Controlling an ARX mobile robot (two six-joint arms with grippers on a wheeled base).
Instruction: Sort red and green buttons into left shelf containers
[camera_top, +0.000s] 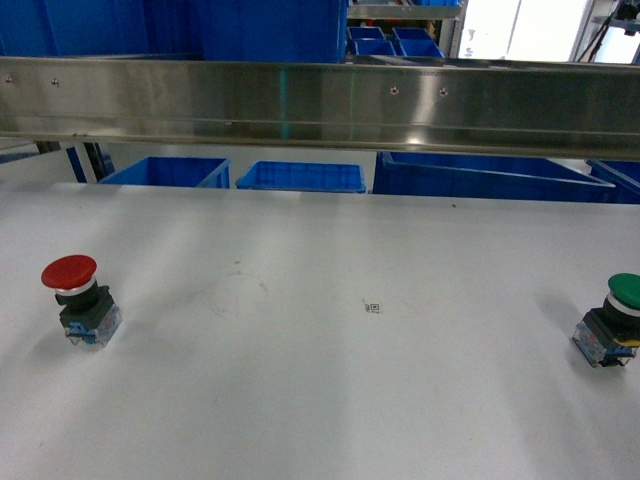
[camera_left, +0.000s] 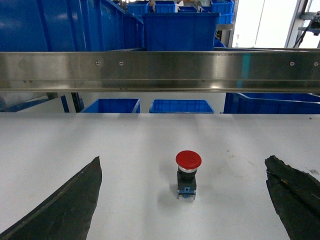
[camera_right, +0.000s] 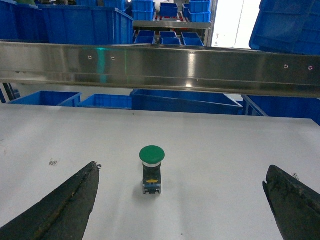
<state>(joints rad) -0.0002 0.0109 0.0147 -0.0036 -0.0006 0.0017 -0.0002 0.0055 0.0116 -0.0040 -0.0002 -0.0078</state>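
Basically sitting at square one here, nothing sorted yet as far as can be judged. Starting on the left: red button (camera_top: 79, 300) standing upright on the white table (camera_top: 320, 400), near its left edge, untouched. Left gripper (camera_left: 182, 200) hanging wide open with the button centred between the fingers (camera_left: 65, 205) but well ahead of them, gripping nothing. Moving right: green button (camera_top: 612, 320) waiting near the table's right edge, upright too. Right gripper (camera_right: 180, 200) spread wide the same way, lined up on it, also holding nothing. Blue bins (camera_top: 165, 172) sitting past the far edge under the steel rail (camera_top: 320, 100), looking empty from here. Still needing both pickups and both drops.
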